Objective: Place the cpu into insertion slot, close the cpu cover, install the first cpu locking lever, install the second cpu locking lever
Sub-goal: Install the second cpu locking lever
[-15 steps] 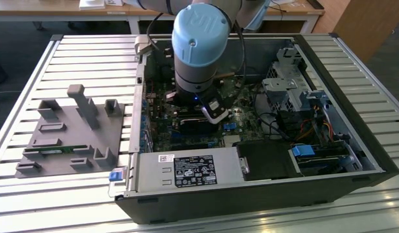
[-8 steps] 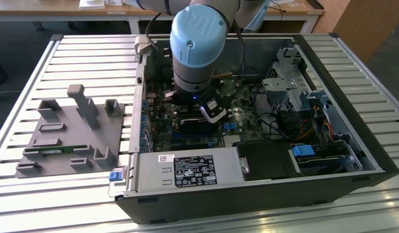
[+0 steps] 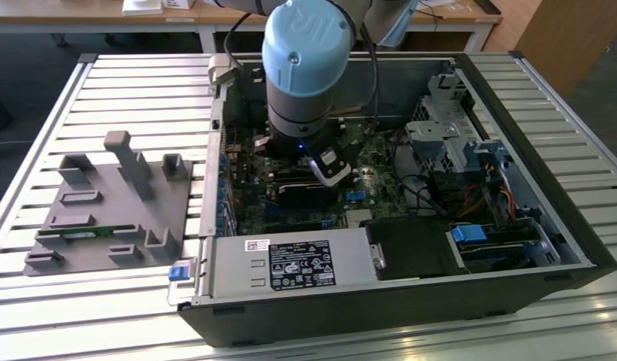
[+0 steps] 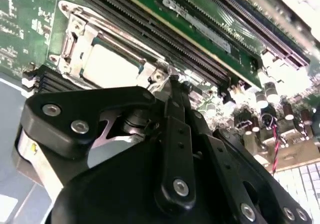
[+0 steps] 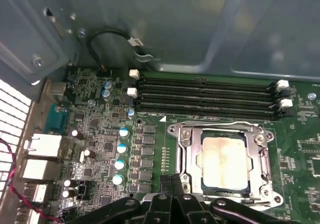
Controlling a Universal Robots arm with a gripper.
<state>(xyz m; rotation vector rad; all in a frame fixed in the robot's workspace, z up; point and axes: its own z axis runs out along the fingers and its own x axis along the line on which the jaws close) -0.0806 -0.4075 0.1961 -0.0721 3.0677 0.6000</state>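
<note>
Hand: in the second wrist view the hand (image 4: pixel 172 84) has its two fingers pressed together into a single narrow tip, with nothing visible between them; it reads as closed and empty.
Hand position: the tip sits at the near edge of the cpu cover (image 5: pixel 225 159), just beside the socket's near corner.
Cpu: the cpu (image 5: pixel 225 163) already lies in the insertion slot (image 5: pixel 250 190), its pale metal top showing through the cover's window.
Cover: the cover appears folded down flat over the chip, framing it on all sides.
Step in hand: judged from this, the work stands at the locking levers, with the tip nearest the socket's near edge.
Doing it well: a lever like this wants a push along its own arc and under its catch; a closed tip slips easily off thin wire, so contact should be square on.
Beyond the socket: the memory slots (image 5: pixel 205 97) lie on the socket's far side, then the case wall (image 5: pixel 200 29).
Hard to make out: whether either lever is latched cannot be told; the hand's own linkage covers the socket's near edge.
Exterior view: the arm (image 3: pixel 303 75) stands over the socket and hides it; the open computer case (image 3: pixel 548 248) rests on the slatted surface (image 3: pixel 137 83).
</note>
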